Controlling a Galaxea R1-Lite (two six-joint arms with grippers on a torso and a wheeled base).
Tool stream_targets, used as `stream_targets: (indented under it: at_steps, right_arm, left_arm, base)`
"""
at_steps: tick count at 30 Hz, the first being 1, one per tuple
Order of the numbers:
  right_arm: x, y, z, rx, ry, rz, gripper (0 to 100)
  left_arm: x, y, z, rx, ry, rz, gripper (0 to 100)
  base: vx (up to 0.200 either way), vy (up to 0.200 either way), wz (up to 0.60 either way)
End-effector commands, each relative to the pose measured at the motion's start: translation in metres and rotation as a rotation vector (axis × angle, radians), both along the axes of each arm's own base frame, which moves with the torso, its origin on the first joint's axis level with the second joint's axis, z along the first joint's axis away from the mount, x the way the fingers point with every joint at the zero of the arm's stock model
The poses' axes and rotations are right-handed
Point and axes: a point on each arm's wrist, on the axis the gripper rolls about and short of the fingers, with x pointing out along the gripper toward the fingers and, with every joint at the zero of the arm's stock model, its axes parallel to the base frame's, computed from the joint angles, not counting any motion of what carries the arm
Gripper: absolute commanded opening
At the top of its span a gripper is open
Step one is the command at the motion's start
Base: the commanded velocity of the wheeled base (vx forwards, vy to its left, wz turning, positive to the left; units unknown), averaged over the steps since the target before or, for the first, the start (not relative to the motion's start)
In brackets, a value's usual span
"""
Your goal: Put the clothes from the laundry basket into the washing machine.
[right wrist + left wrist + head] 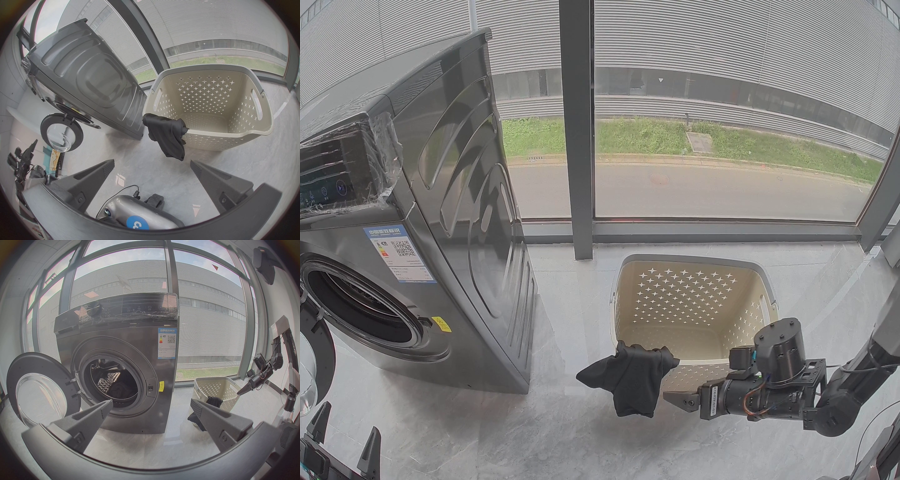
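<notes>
- Washing machine (456,250): smooth, glossy dark grey casing; crinkled clear plastic film (381,147) over its panel.
- Laundry basket (687,259): matt cream plastic, perforated.
- Garment (631,378) just ahead of the right gripper (674,397): soft matt black cloth.
- Floor (569,437) beneath that gripper: smooth, polished, stone-like.

Pale marble floor (581,437), tall windows (737,94), grey window post (578,125), grass (650,136) outside

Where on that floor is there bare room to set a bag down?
Bare floor lies between the side of the washing machine and the laundry basket, and between basket and window. Crowded: the basket's near rim, where the dark garment hangs by the right pincer, and around the open door by the left pincer.
</notes>
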Motion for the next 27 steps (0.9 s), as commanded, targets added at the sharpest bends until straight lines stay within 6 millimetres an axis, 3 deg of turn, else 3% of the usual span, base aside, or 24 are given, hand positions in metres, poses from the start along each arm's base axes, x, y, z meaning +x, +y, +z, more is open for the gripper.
stream_targets:
  at_steps: [1, 7, 14, 21, 27]
  right_arm:
    - [0.013, 0.013, -0.019, -0.046, 0.028, -0.02, 100]
    - [0.025, 0.019, -0.026, -0.04, 0.017, -0.028, 100]
    - [0.041, 0.023, -0.048, -0.075, -0.043, -0.003, 100]
    - [0.058, 0.025, -0.046, -0.087, -0.104, 0.005, 100]
    - [0.07, 0.023, -0.06, -0.158, -0.132, 0.032, 100]
  left_arm:
    - [0.0, 0.0, -0.004, 0.0, -0.002, 0.002, 100]
    - [0.0, 0.0, -0.004, 0.0, -0.002, 0.002, 100]
    - [0.0, 0.0, -0.004, 0.002, -0.002, 0.0, 100]
    - [0.0, 0.0, -0.004, 0.0, -0.002, 0.0, 100]
    - [0.0, 0.0, -0.004, 0.0, -0.001, 0.0, 100]
  base:
    - [0.0, 0.0, 0.0]
    - [0.0, 0.0, 0.0]
    - [0.0, 0.0, 0.0]
    - [0.0, 0.0, 0.0]
    - [0.0, 0.0, 0.0]
